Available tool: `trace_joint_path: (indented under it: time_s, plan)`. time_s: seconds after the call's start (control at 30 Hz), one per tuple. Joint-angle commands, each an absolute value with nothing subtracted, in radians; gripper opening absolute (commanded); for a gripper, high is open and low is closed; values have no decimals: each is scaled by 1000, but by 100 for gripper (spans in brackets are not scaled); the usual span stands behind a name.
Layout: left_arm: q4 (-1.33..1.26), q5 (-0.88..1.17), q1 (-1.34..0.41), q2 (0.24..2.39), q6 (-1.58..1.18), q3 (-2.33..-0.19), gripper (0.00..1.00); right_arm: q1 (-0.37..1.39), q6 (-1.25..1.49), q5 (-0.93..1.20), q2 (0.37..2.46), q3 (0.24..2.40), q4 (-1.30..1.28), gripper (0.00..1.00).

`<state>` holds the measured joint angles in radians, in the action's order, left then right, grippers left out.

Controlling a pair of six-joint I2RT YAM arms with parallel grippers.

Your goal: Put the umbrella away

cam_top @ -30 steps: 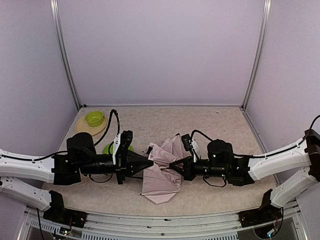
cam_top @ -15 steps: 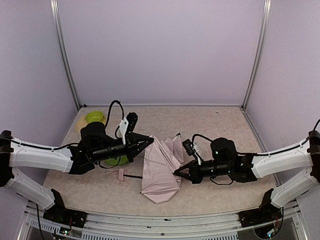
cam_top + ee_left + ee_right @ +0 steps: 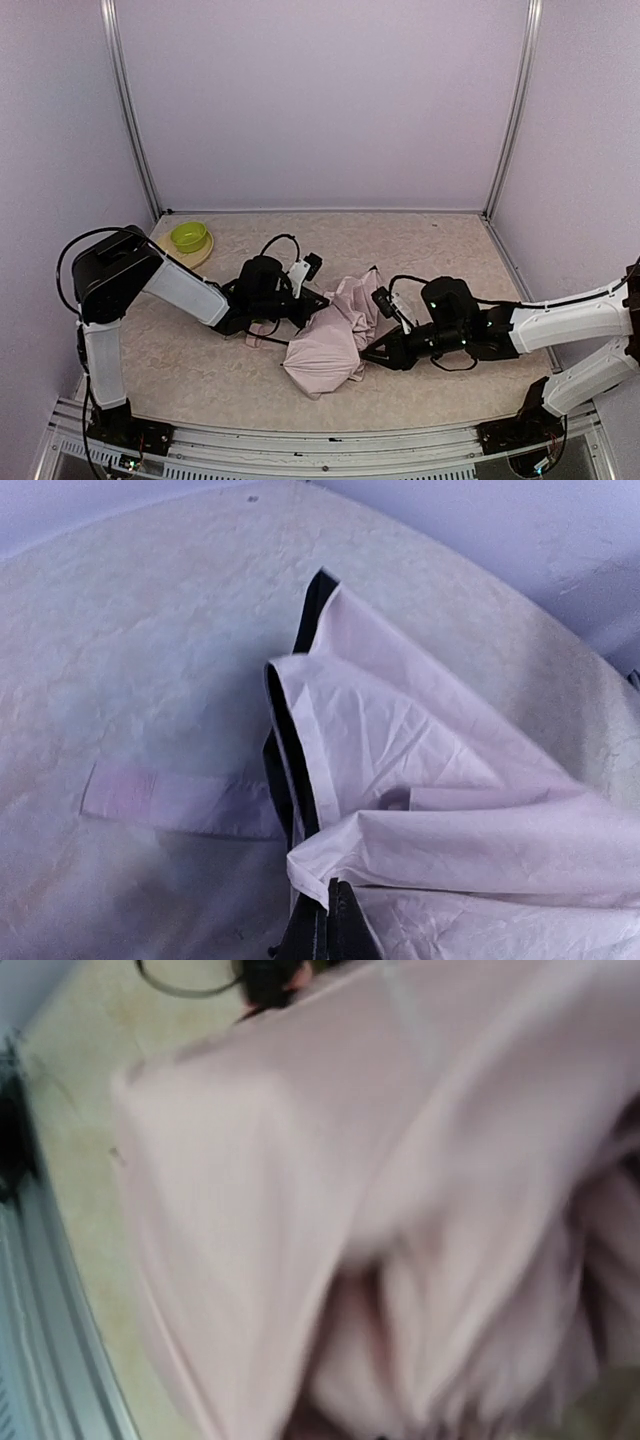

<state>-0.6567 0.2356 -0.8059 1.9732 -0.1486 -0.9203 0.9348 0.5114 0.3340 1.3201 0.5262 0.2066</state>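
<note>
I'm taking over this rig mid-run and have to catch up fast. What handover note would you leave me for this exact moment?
Left gripper: shut, seemingly pinching a fabric edge of the pale pink folding umbrella.
Right gripper: at the umbrella's right side; partly open; opening or closing unclear, as its wrist view is blurred.
Umbrella: crumpled mid-table, fabric loose.
Done: canopy collapsed.
Left: gather the fabric, wrap it tight, then stow it.
</note>
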Motion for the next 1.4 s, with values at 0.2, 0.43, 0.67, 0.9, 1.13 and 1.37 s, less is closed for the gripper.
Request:
trace_joint_path:
  time_s: [0.2,0.43,0.67,0.9,1.13,1.37]
  plan:
    - [-567,199,-805,2089,-135,-938,0,1036,292,79,1239,749,-118,34]
    - [-545,192,-808,2082,-116,-938,0,1247,-219,-91,1437,859,-112,84]
    - [-541,217,-810,2075,-103,-939,0,1271,-408,-300,1660,998,-236,94]
    - [-503,205,-825,2085,-78,-961,0,1229,-380,-303,1774,975,-135,99]
    - [-495,249,-827,2095,-82,-976,0,1172,-270,-136,1895,966,-141,70]
    - [-557,290,-723,1975,-194,-911,35,1132,-79,127,1842,930,-113,32]
